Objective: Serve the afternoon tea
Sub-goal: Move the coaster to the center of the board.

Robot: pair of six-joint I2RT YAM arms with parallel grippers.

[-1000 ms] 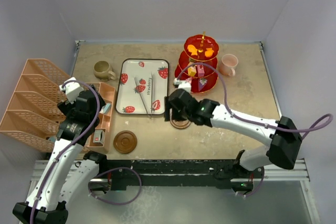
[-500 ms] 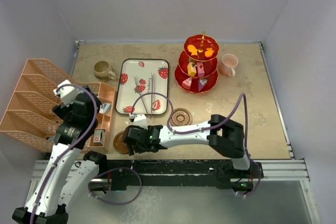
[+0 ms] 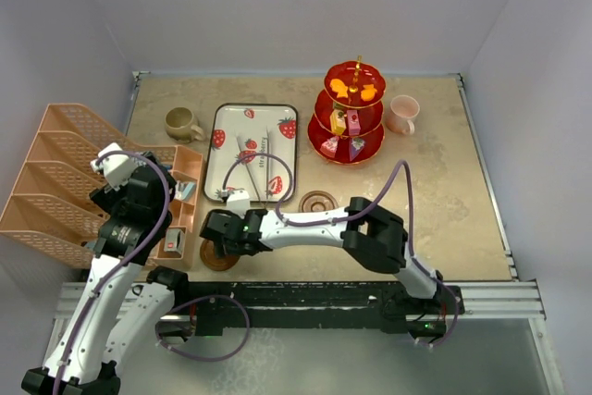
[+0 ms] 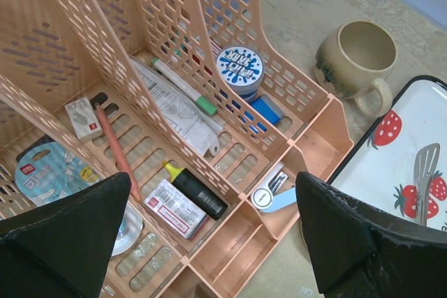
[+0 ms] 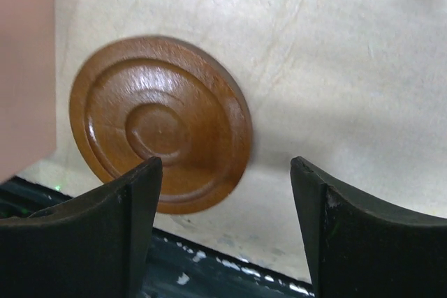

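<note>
From above, my right pincer [image 3: 222,233] reaches across to the near edge of the worktop [image 3: 435,191], left of the middle, and hangs over one brown coaster [image 3: 215,263] that peeks out beneath it. The second coaster [image 3: 319,203] lies apart from it near the worktop's middle. The red three-tier stand [image 3: 354,150] stands towards the far edge, right of the middle, with the toy sweets [image 3: 354,91] on its tiers. The pink mug [image 3: 402,114] sits just beside it on the right. The olive-brown mug [image 3: 182,123] sits by the far-left corner, next to the strawberry tray [image 3: 252,127]. My left pincer [image 3: 129,190] hovers over the peach desk organiser [image 3: 190,168] at the left edge. From my left wrist, my left pincer [image 4: 213,186] is spread wide and grasps nothing; below lie the organiser's compartments [image 4: 230,172], with the olive-brown mug [image 4: 356,57] on the bare worktop beyond. From my right wrist, my right pincer [image 5: 225,172] is released, with the brown coaster's right edge and bare worktop in the gap. The coaster [image 5: 160,123] lies flat, mostly to the left of the gap, its lower edge hidden behind one finger [image 5: 105,235]; I cannot tell whether they touch.
</note>
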